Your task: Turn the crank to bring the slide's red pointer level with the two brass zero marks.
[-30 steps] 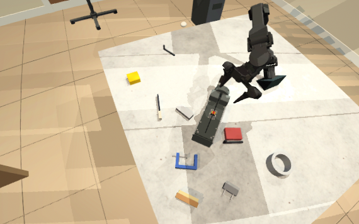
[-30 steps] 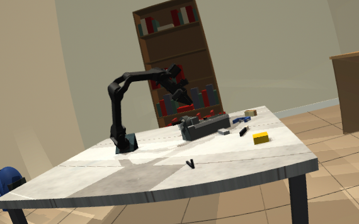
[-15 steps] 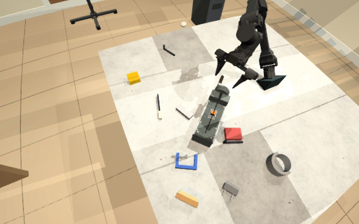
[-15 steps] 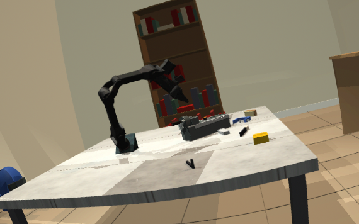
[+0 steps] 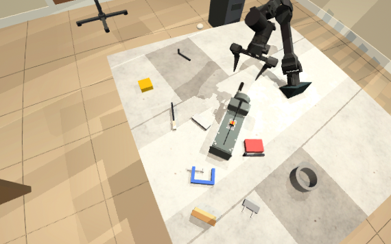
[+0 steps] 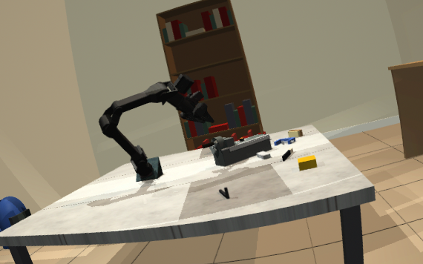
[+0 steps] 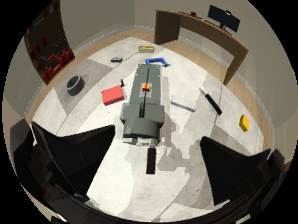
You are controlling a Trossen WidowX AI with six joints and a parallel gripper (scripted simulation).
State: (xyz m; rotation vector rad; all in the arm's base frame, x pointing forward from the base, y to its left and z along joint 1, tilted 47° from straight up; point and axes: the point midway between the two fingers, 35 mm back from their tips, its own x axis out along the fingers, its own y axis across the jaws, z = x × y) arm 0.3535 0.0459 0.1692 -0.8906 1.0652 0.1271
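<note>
The grey-green crank machine (image 5: 223,133) (image 6: 245,150) (image 7: 135,97) stands on the table with a long slotted top. Its black crank handle (image 5: 241,87) (image 6: 207,145) (image 7: 151,161) sticks out at the end nearer the arm. The small red-orange pointer (image 5: 232,123) (image 6: 241,139) (image 7: 146,87) is at the slot, around the light marked plate. The brass marks are too small to tell apart, so whether the pointer is level with them cannot be told. My gripper (image 5: 245,75) (image 6: 212,121) (image 7: 160,136) is open and empty, above and on the arm's side of the handle, not touching it.
A red box (image 5: 254,145) (image 7: 113,95) lies close beside the machine. A pale flat block (image 5: 202,121) and a brush (image 5: 173,111) lie on the other side. A blue clamp (image 5: 202,182) lies past the far end. A yellow block (image 5: 145,84) and a grey ring (image 5: 293,179) are farther off.
</note>
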